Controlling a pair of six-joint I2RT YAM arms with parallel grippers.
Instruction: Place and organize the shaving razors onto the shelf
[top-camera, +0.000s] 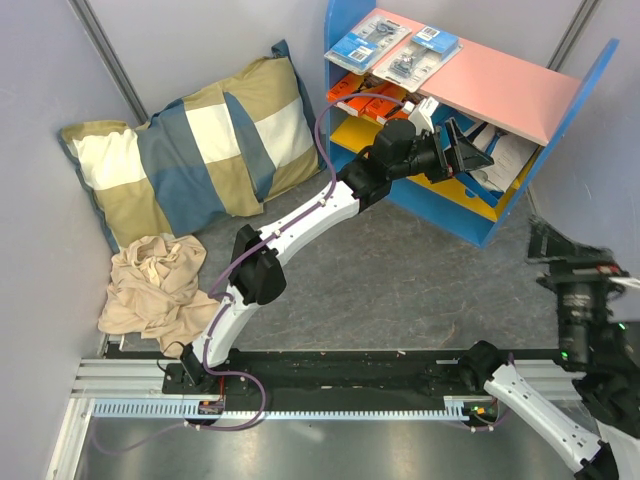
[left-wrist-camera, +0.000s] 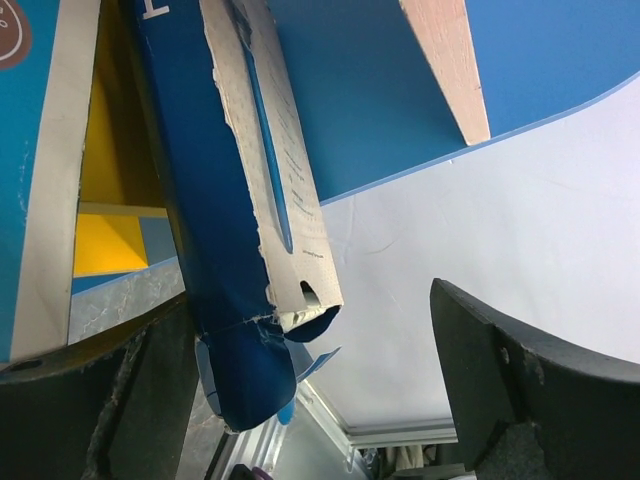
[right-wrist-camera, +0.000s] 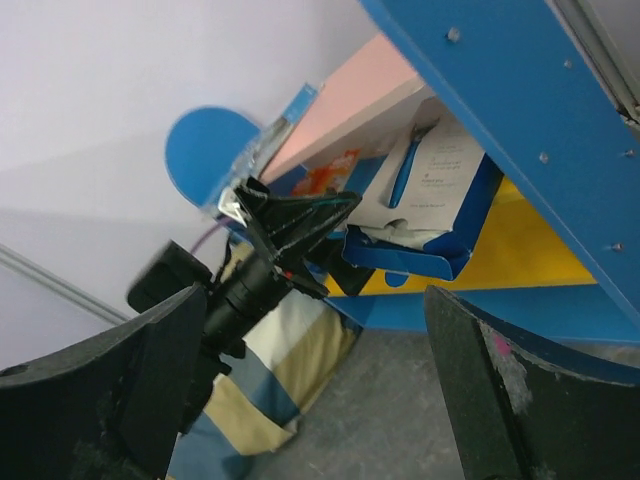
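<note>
Nearest in, at three o'clock in the overhead view, the right gripper (top-camera: 552, 245) hovered with its jaws spread wide and nothing between them. Up at one o'clock, the left gripper (top-camera: 468, 150) was right in the mouth of the shelf (top-camera: 598, 75), jaws wide as well. The blue-and-white razor box (right-wrist-camera: 430, 185), torn along its card edge, stood in the gap, hard by one finger (left-wrist-camera: 90, 400) and well apart from the other. Touching or not, I could not tell. That box leaned on a yellow board (top-camera: 455, 205) at the shelf's three o'clock end, under the pink top board (top-camera: 510, 90). At the nine o'clock end, orange boxes (top-camera: 358, 95) sat just below the pink. On top, at the far eleven o'clock corner, a clear blister pack (top-camera: 362, 40) on a light-blue card lay just beside a second blister pack (top-camera: 420, 55).

Down on the mottled grey table (top-camera: 400, 285), a crumpled beige cloth (top-camera: 155, 290) sat at ten o'clock. Beyond it, at eleven, a plaid pillow (top-camera: 200, 150) rested against the pale lilac wall (top-camera: 200, 40).
</note>
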